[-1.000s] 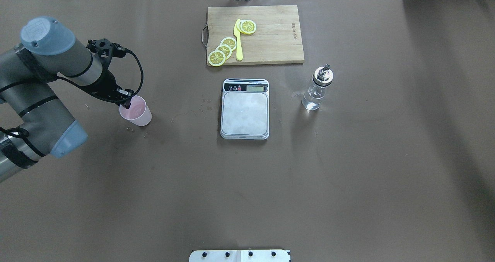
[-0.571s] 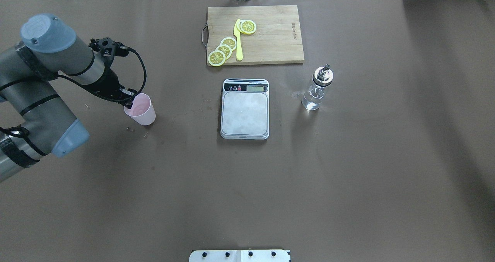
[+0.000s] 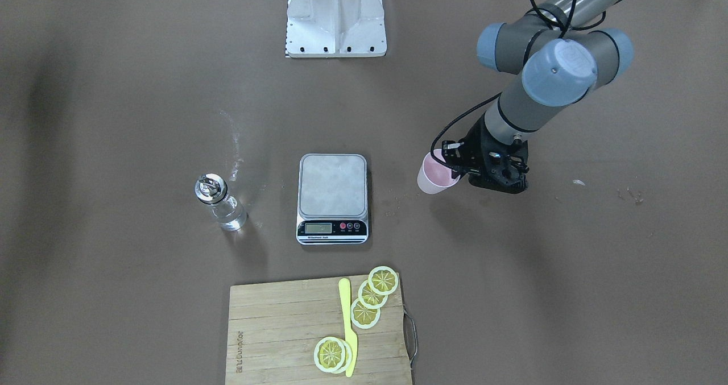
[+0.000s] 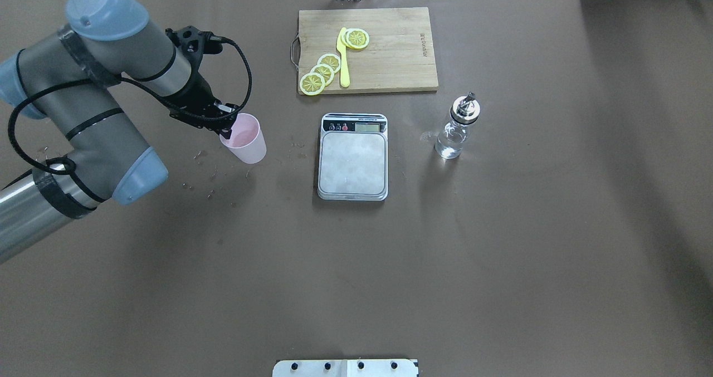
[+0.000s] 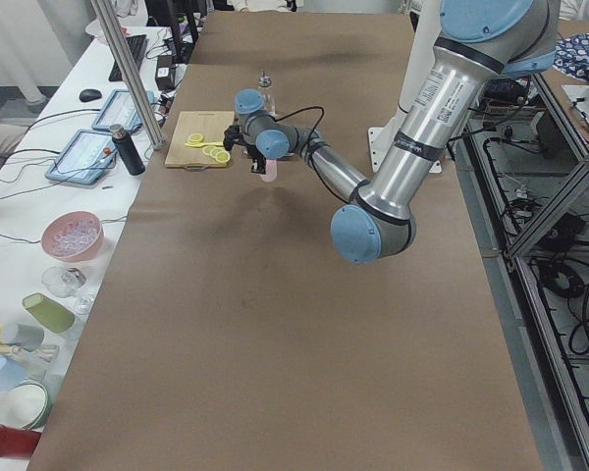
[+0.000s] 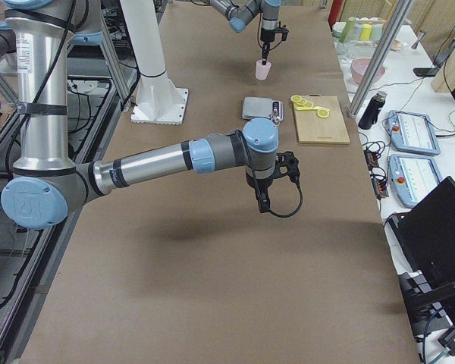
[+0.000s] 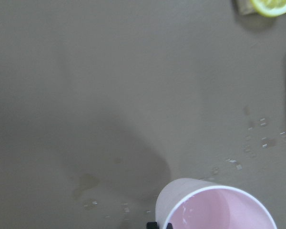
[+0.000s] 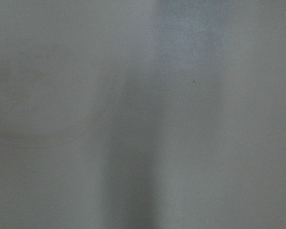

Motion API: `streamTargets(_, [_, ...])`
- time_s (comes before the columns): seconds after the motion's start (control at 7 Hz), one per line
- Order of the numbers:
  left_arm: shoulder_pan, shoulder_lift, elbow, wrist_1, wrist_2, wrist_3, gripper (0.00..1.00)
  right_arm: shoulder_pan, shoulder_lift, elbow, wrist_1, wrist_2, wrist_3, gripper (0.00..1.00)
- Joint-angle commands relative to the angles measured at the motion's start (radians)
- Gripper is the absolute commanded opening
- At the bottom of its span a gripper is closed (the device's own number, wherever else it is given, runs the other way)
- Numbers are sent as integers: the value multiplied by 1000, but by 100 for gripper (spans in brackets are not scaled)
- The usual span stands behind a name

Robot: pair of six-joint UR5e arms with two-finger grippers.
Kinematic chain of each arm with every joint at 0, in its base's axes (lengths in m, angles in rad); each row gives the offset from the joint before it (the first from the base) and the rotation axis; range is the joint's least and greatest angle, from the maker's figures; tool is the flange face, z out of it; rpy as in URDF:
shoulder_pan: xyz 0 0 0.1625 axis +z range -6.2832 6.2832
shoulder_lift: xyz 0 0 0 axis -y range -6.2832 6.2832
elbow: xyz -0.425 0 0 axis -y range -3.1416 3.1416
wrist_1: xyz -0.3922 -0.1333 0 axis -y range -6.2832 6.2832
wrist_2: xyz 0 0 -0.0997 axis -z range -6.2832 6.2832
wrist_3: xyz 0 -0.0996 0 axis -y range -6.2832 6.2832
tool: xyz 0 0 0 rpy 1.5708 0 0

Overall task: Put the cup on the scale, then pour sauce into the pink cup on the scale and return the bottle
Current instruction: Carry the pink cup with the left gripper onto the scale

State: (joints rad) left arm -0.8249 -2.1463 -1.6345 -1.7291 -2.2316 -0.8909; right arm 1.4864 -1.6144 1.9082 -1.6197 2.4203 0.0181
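Note:
My left gripper (image 4: 227, 130) is shut on the rim of the pale pink cup (image 4: 246, 138) and holds it upright a little above the table, left of the scale. The cup also shows in the front view (image 3: 432, 176) and the left wrist view (image 7: 214, 207), and it looks empty. The steel scale (image 4: 352, 162) lies bare at the table's middle. The clear bottle (image 4: 457, 133) with a silver spout stands right of the scale, with clear liquid in it. My right gripper (image 6: 262, 203) hangs over bare table, seen only in the exterior right view, so I cannot tell its state.
A wooden cutting board (image 4: 390, 48) with lemon slices and a yellow knife (image 4: 343, 59) lies behind the scale. Small droplets and crumbs dot the brown table cover (image 4: 356, 265) left of the scale. The robot's base plate (image 3: 335, 15) sits at the near edge.
My left arm has moved right and away from me toward the scale, carrying the pink cup with it. The scale and bottle have not moved.

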Motion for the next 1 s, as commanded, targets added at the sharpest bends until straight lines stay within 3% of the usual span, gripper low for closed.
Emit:
streamTargets(0.0, [58, -105, 24, 11, 6, -127, 0, -8, 1, 3, 3, 0, -1, 100])
streamTargets(0.29, [123, -188, 85, 11, 13, -167, 0, -9, 8, 3, 3, 6, -10, 100])
streamTargets(0.86, [202, -274, 171, 11, 124, -177, 0, -21, 13, 15, 6, 13, -18, 100])
